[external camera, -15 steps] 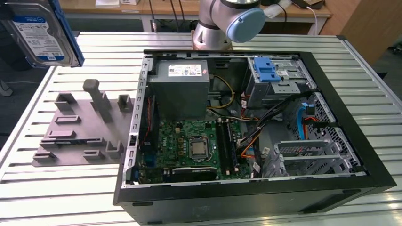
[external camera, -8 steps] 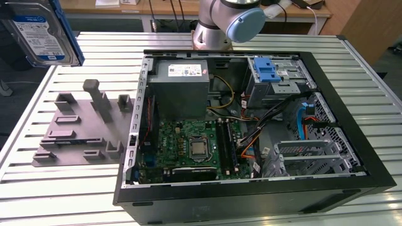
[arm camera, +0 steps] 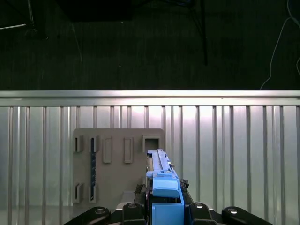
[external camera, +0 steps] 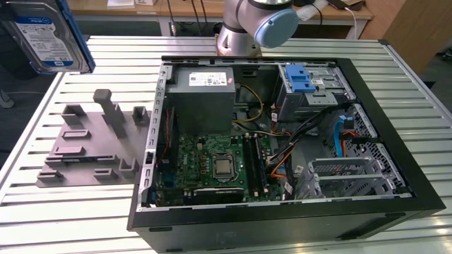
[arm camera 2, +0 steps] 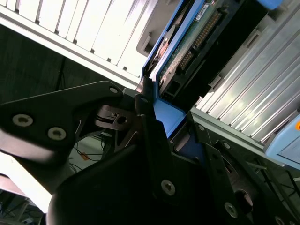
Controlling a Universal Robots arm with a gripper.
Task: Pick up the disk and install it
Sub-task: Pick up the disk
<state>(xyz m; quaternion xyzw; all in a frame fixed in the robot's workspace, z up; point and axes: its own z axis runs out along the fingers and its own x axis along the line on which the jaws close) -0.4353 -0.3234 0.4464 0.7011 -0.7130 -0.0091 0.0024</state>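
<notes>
Fingers [arm camera 2: 149,126] pinch the flat silver blue-framed disk [external camera: 46,37] by its edge, aloft above the slatted metal counter [external camera: 71,222], well apart from the open black computer case [external camera: 282,225]. Risk: edge-only grip could let it pivot and jam on entry.

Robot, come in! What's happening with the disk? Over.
Gripper shut on the disk. Disk up off the table, near the grey board. Computer case lies open beside the board.

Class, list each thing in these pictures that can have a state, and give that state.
disk: held in the air, clamped by the gripper.
gripper: shut on the disk's blue frame.
computer case: lying on its side, open, insides exposed.
grey fixture plate: lying flat, disk not on it.
</notes>
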